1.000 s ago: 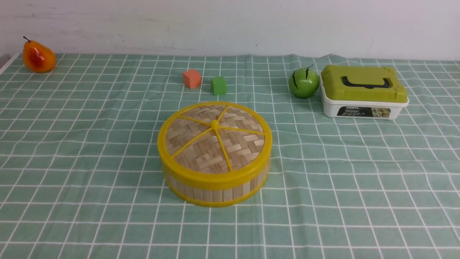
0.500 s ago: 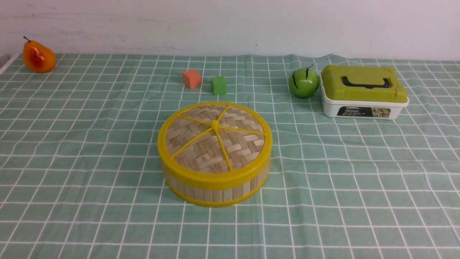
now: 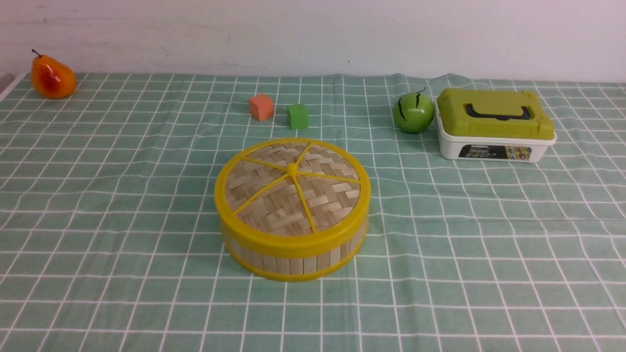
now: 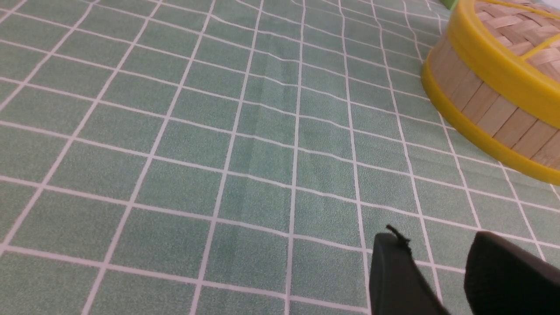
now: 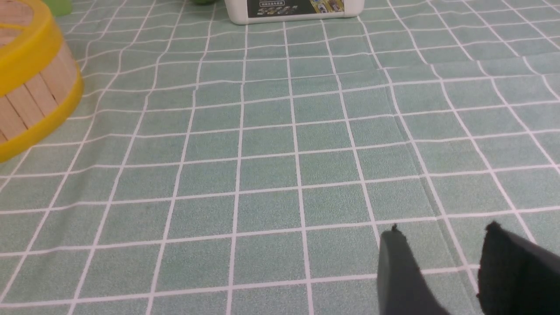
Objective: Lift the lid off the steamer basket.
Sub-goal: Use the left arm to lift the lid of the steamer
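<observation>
Bamboo lid (image 3: pixel 288 195) sits on the steamer basket (image 3: pixel 293 263).

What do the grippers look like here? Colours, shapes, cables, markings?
Only the tips show, in the wrist views. Left gripper: two matte black fingers, one narrow, one broader, a frayed wisp at the narrow tip. Right gripper: same dark pair, greyer narrow finger. No cables or markings visible. Front view shows no arms.

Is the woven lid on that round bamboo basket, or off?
On. The lid sits flat on the steamer basket, its yellow rim meeting the basket's wall with no gap showing.
</observation>
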You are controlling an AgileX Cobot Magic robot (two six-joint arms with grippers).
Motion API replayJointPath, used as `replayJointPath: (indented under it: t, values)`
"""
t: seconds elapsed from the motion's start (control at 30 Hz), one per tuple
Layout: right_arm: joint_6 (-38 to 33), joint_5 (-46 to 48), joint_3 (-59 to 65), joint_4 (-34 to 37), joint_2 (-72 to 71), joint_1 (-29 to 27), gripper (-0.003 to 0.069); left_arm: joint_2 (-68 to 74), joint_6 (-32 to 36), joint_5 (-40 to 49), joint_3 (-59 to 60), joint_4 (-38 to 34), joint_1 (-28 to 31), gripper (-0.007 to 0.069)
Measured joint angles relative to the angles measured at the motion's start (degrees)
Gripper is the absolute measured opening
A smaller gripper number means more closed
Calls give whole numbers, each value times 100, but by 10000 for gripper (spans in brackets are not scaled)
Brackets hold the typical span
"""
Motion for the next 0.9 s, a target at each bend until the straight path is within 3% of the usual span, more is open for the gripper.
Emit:
replayJointPath:
  t: [0.9]
  values:
    - [0, 0, 0, 0, 0, 0, 242, 0, 0, -61, 0, 260, 0, 238]
